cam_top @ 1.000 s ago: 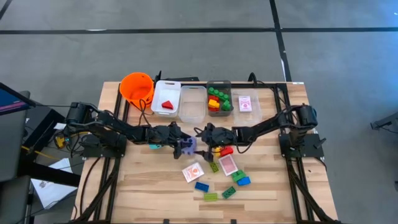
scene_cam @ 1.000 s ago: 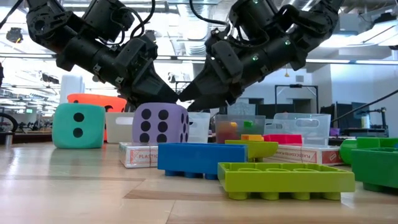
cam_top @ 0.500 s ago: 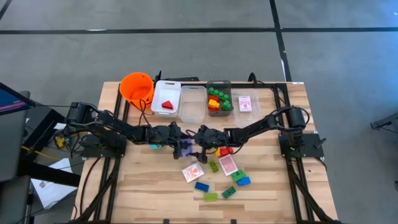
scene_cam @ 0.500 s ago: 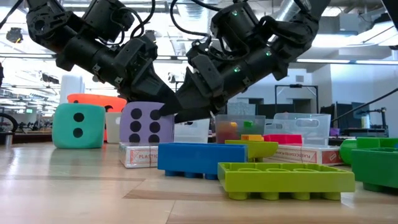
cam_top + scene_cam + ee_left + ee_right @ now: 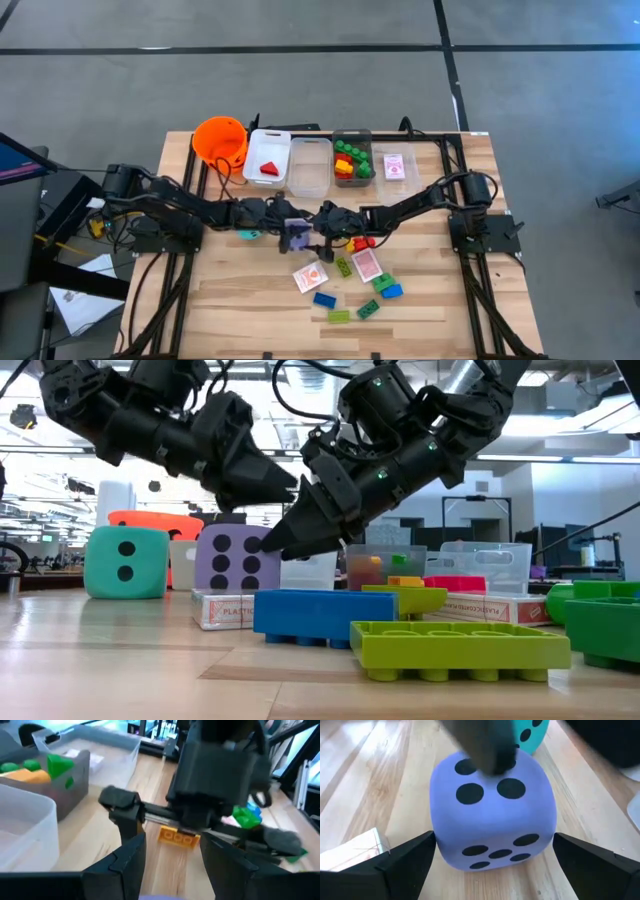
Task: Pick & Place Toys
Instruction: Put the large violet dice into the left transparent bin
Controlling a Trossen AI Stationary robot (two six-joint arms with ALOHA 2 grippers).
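A purple die with black dots sits flat on the wooden table, also in the high view. In the right wrist view, my open right gripper has one finger on each side of the purple die. I cannot see a touch. It comes slanting down from the table's right. My left gripper hangs open above the die's top, clear of it. A teal die stands to the left.
Near the front lie a blue brick, a lime plate, more bricks and red-backed cards. Along the far edge stand an orange bucket and clear bins, one with a red wedge, one with bricks.
My right gripper has come down and toward the table's left until its open fingers stand around the purple die. The die has shifted a little leftward and settled flat and square. My left gripper has then risen and tipped up off the die's top.
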